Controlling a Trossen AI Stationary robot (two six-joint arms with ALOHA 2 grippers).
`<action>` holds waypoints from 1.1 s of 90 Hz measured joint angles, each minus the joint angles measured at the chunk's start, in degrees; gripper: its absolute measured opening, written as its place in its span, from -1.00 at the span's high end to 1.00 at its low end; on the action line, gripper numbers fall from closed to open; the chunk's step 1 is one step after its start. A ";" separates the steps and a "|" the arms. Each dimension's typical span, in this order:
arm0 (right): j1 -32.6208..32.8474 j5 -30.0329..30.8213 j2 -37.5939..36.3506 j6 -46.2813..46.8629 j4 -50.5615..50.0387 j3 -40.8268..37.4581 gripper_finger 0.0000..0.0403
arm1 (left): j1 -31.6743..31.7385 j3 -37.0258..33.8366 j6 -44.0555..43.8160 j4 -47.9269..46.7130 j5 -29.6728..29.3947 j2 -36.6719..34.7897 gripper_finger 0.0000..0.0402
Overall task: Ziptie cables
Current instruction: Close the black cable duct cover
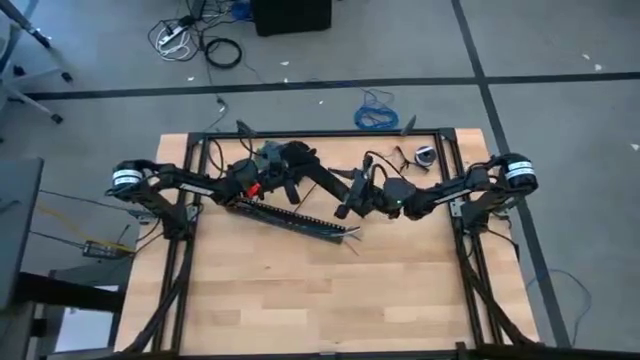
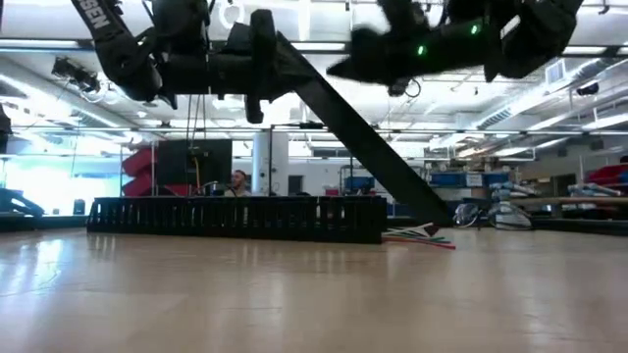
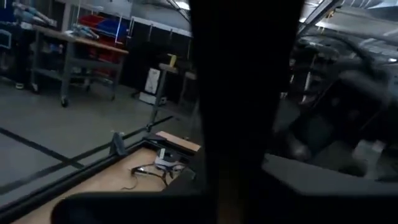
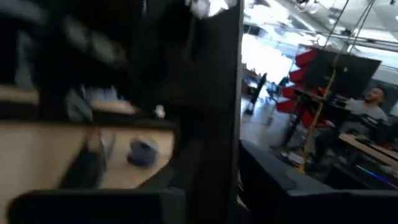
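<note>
- The left hand [image 1: 295, 160] reaches in from the left over the far half of the tabletop [image 1: 300, 290], held high above it; it seems to grip the raised end of a long black strip [image 2: 363, 147], which slants down to the wood, though how far its fingers are open I cannot tell
- The right hand [image 1: 350, 195] stretches in from the right toward the middle, also raised, close to the same strip; its fingers are blurred and their state cannot be told either
- A second black toothed strip [image 2: 235, 218] lies flat across the tabletop, running from below the left hand toward the centre
- The cables [image 2: 420, 238] lie on the wood at that strip's right end, just beside where the slanted strip comes down; red and green strands show
- A blue coiled cable [image 1: 377, 110] lies on the floor beyond the far edge; a small roll [image 1: 425, 155] sits near the far right corner
- A person [image 4: 367, 109] sits in the room behind
</note>
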 joint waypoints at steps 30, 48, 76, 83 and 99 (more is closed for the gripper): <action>-4.78 -15.55 -17.20 20.26 -27.55 0.03 -0.04 | 0.20 -0.09 19.78 16.04 9.28 0.06 1.00; -6.42 -38.65 -24.01 23.93 -27.66 0.03 -0.09 | 2.31 -0.09 29.11 20.25 28.30 -0.17 1.00; -14.95 -52.94 -27.65 34.41 -39.51 0.05 -0.11 | 5.84 0.79 24.60 19.30 51.89 -0.24 1.00; -17.51 -57.86 -24.66 37.82 -39.17 0.02 -0.14 | 6.22 2.91 23.34 16.53 54.40 -0.24 1.00; -20.30 -65.26 -16.27 41.83 -31.73 0.01 -0.24 | 6.17 8.19 23.59 5.28 59.98 -0.24 1.00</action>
